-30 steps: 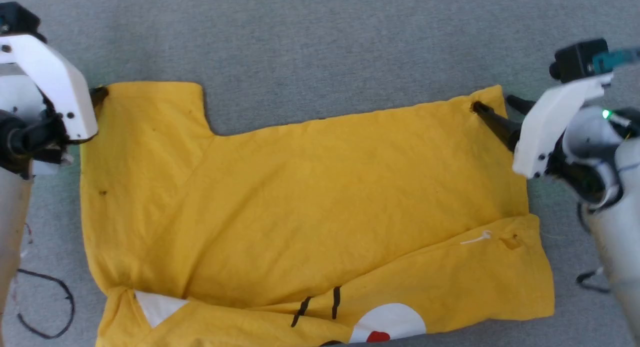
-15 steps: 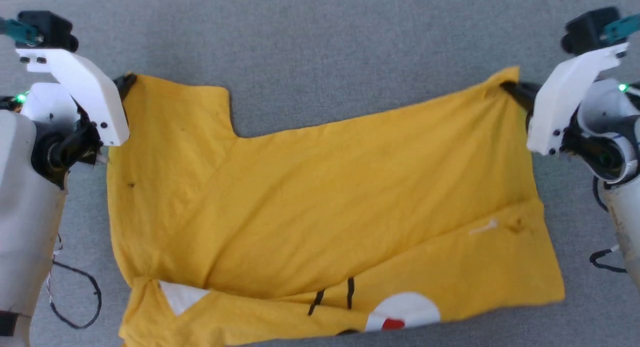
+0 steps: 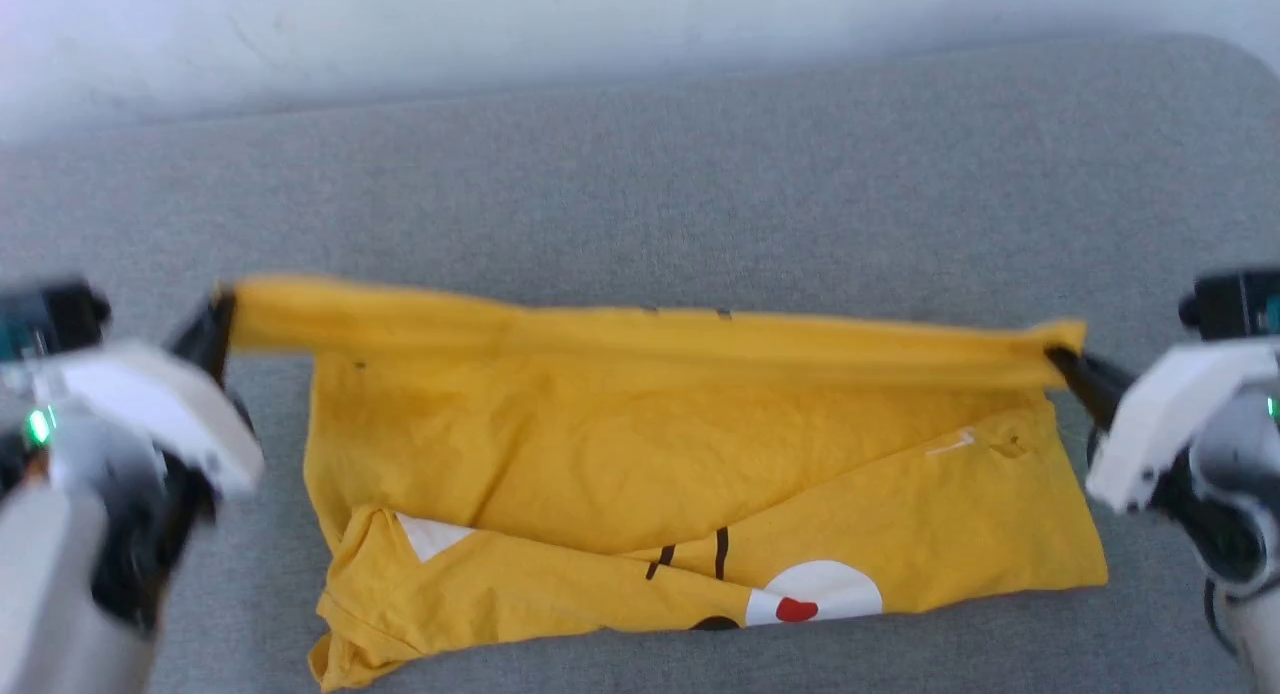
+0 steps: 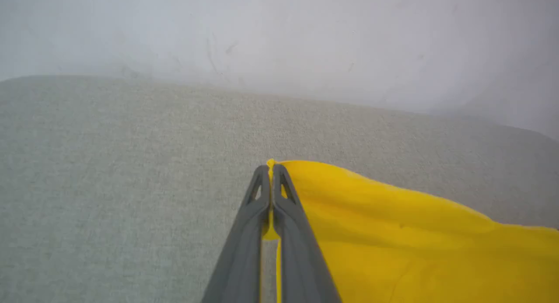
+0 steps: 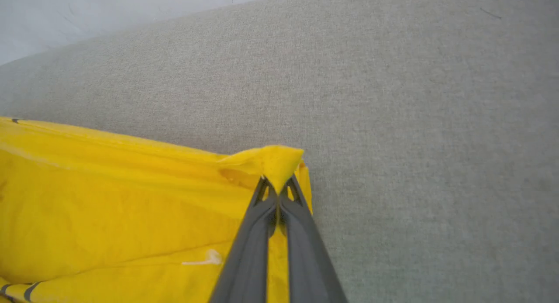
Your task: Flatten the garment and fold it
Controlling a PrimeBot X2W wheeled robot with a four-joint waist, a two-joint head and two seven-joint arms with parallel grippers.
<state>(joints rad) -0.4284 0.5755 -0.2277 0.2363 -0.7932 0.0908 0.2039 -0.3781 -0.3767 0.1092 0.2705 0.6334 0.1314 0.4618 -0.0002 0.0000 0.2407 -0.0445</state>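
The mustard-yellow garment (image 3: 640, 454) lies on the grey surface, its far edge lifted into a taut horizontal band. Along its near fold show black whisker lines and a white oval with a red dot. My left gripper (image 3: 222, 309) is shut on the band's left corner; in the left wrist view its fingers (image 4: 271, 172) pinch yellow cloth (image 4: 393, 233). My right gripper (image 3: 1058, 359) is shut on the right corner, and the right wrist view shows the fingers (image 5: 276, 187) clamped on a peak of the garment (image 5: 131, 207).
A grey fabric surface (image 3: 640, 174) spreads around the garment and ends at a pale wall (image 3: 400, 24) at the back. Open grey surface lies beyond the lifted edge.
My right gripper has shut on the garment's far right corner. Both grippers have raised the far edge off the surface, and the head camera has tilted up so the wall now shows.
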